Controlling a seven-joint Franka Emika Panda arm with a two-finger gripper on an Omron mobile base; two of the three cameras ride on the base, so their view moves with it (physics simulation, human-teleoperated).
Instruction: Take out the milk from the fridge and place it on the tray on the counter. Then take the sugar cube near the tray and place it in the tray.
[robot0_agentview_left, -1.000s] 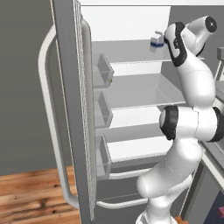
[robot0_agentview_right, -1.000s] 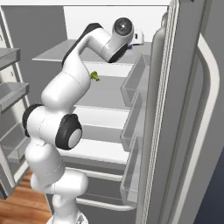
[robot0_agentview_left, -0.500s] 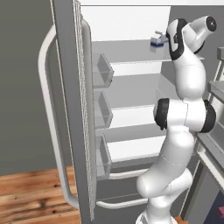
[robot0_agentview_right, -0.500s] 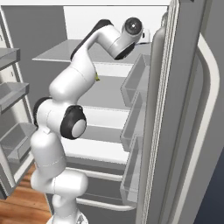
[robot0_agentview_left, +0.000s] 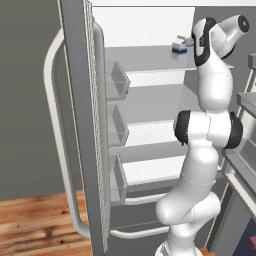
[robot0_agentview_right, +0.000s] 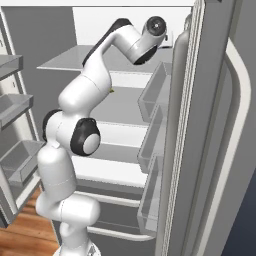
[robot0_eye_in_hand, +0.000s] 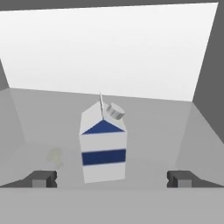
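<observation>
Gripper (robot0_eye_in_hand: 111, 178) spread wide, holding nothing, fingertips (robot0_eye_in_hand: 41, 178) showing at either side low in the hand view. Aimed straight at the milk (robot0_eye_in_hand: 103, 144), which stands upright between and just beyond the tips, not yet touched. Gabled top and grey cap toward the upper part of the carton, blue band across its lower half.

Seen from the left base view, milk (robot0_agentview_left: 179, 47) on the top shelf of the fridge (robot0_agentview_left: 150, 75), toward the right side, just beside the raised hand. Door (robot0_agentview_left: 82, 125) swung open at left with clear bins along its inner face. A faint pale smudge on the shelf left of the carton, too blurred to name.

Probably light and fairly stiff, but thin-walled: likely to dent under a hard squeeze. Flat smooth sides may slip if pinched near the sloped top. Best hold judged to be across the two flat side faces around the blue band, below the gable and clear of the cap, with the carton kept upright while lifted off the shelf.
</observation>
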